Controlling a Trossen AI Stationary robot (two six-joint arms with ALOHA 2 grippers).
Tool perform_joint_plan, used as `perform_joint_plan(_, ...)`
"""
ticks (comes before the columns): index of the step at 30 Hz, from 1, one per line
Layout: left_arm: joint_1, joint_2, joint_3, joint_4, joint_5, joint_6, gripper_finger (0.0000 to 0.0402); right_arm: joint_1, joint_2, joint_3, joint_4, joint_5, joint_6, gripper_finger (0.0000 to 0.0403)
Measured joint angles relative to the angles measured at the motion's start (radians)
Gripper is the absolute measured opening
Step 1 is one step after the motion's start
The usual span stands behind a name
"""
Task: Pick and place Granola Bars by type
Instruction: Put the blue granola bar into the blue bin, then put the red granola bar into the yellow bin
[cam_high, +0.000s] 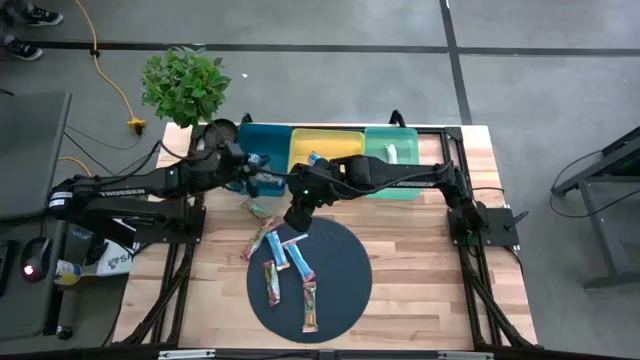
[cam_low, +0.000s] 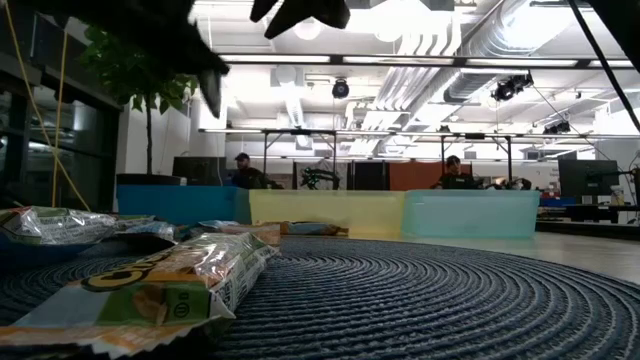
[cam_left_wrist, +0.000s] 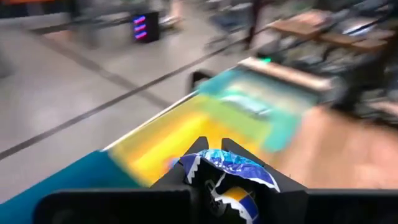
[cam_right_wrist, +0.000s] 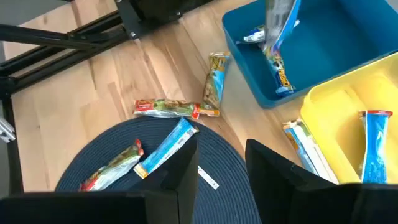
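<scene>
Granola bar (cam_left_wrist: 225, 180), blue | clamped in left jaws over blue bin (cam_right_wrist: 329, 37) | right jaws empty, parted

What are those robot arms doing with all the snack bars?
They are sorting them into coloured bins. The left gripper holds a blue-wrapped bar over the blue bin. The right gripper hangs with jaws apart and empty above the round dark mat, where more bars wait.

Sorting granola bars, seen from above.
Left gripper (cam_high: 252, 172) over blue bin (cam_high: 268, 140); right gripper (cam_high: 297, 218) at round dark mat (cam_high: 345, 275) edge, several bars (cam_high: 288, 262) scattered there; yellow bin (cam_high: 325, 146), teal bin (cam_high: 392, 142) alongside.
</scene>
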Motion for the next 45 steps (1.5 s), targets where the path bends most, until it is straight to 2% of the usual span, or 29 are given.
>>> perform_joint_plan(3, 0.057, 0.017, 0.000, -0.076, -0.075, -0.047, 0.0030, 0.012, 0.000, 0.000, -0.002, 0.025, 0.007, 0.0119)
perform_joint_plan(6, 0.139, 0.045, 0.000, -0.105, -0.083, -0.090, 0.0030, 0.022, 0.000, -0.002, -0.001, 0.046, 0.013, 0.0119)
perform_joint_plan(9, 0.231, 0.094, 0.000, -0.128, 0.001, -0.120, 0.0030, 0.027, 0.000, -0.008, -0.006, 0.066, 0.023, 0.0119)
perform_joint_plan(12, 0.315, 0.160, 0.000, -0.145, 0.141, -0.170, 0.0030, 0.027, 0.000, -0.008, -0.006, 0.069, 0.026, 0.0119)
perform_joint_plan(17, 0.400, 0.262, 0.005, -0.163, 0.299, -0.195, 0.0030, 0.027, 0.000, -0.009, -0.006, 0.070, 0.031, 0.0119)
perform_joint_plan(24, 0.435, 0.370, 0.097, -0.194, 0.288, -0.161, 0.0034, 0.027, 0.000, -0.009, -0.006, 0.069, 0.031, 0.0119)
perform_joint_plan(26, 0.433, 0.393, 0.128, -0.216, 0.281, -0.157, 0.0045, 0.027, 0.000, -0.009, -0.006, 0.069, 0.031, 0.0119)
perform_joint_plan(31, 0.432, 0.425, 0.172, -0.246, 0.344, -0.115, 0.0094, 0.027, 0.000, -0.009, -0.006, 0.069, 0.031, 0.0119)
perform_joint_plan(39, 0.432, 0.427, 0.177, -0.272, 0.407, -0.113, 0.0166, 0.027, 0.000, -0.009, -0.006, 0.072, 0.031, 0.0119)
perform_joint_plan(45, 0.432, 0.410, 0.177, -0.271, 0.499, -0.096, 0.0208, 0.027, 0.000, -0.009, -0.008, 0.073, 0.031, 0.0119)
